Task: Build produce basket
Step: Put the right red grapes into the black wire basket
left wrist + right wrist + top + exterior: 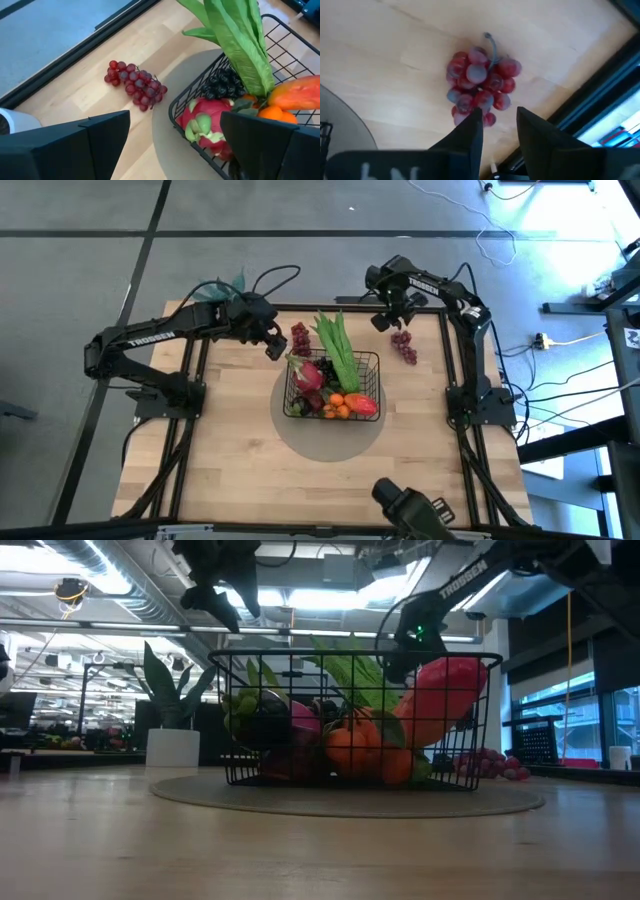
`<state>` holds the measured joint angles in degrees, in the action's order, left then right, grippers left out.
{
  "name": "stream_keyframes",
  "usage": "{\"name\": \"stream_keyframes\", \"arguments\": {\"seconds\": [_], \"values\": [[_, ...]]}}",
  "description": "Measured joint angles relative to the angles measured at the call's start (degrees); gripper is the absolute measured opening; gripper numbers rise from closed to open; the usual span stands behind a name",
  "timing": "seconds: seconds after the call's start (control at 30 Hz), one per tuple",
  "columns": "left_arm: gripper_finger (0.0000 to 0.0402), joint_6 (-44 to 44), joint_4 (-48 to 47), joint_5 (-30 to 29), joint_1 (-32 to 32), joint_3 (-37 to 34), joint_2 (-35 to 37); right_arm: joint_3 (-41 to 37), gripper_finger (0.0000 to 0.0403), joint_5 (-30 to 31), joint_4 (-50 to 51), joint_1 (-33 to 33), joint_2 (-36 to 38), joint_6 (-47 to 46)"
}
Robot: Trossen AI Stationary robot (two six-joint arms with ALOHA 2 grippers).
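Up above the bench, the left gripper (276, 345) hangs with its fingers (75, 145) spread wide and nothing between them, just off the far left corner of the basket (371, 360). Beyond those fingers, a bunch of red grapes (135, 85) lies on the bare wood of the bench (230, 470), near the basket's far left corner but apart from its wire.

The right gripper (386, 320) hovers past the basket's far right corner, its fingers (470, 132) parted by a narrow gap and gripping nothing; a second red grape bunch (481, 80) lies on the wood just beyond their tips, to the right of the basket and well apart from it.

The black wire-mesh basket sits on a round grey mat (330, 448) near the middle of the bench. Inside it, long green pods (338, 345) lean out over the far rim, a pink dragon fruit (206, 125) rests against the left wall with dark grapes (223, 85) behind it, small oranges (336, 407) sit at the near wall, and a red-yellow mango (363, 404) fills the near right corner.

Behind the basket's left side stands a spiky green plant in a white pot (172, 746)
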<state>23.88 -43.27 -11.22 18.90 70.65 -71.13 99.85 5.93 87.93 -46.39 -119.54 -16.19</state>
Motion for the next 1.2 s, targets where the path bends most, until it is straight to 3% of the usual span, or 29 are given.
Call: {"name": "stream_keyframes", "arguments": {"seconds": [0.3, 0.93, 1.03, 1.2], "values": [[0.0298, 1.25, 0.07, -1.71, 0.0, 0.0, 0.0, -0.02, 0.0106, -5.39, -1.21, -0.87, -5.43, 4.44], [0.0298, 1.05, 0.21, -1.77, 0.39, 0.0, -0.02, -0.04, 0.0104, -2.52, -3.25, -0.87, -9.15, 7.38], [0.0298, 1.05, 0.22, -1.75, 0.37, 0.0, -0.04, -0.04, 0.0085, -2.51, -3.34, -0.87, -9.19, 9.24], [0.0298, 1.03, 0.22, -1.75, 0.37, 0.0, -0.04, -0.04, 0.0015, -2.37, -4.12, -0.9, -9.19, 11.64]]}}
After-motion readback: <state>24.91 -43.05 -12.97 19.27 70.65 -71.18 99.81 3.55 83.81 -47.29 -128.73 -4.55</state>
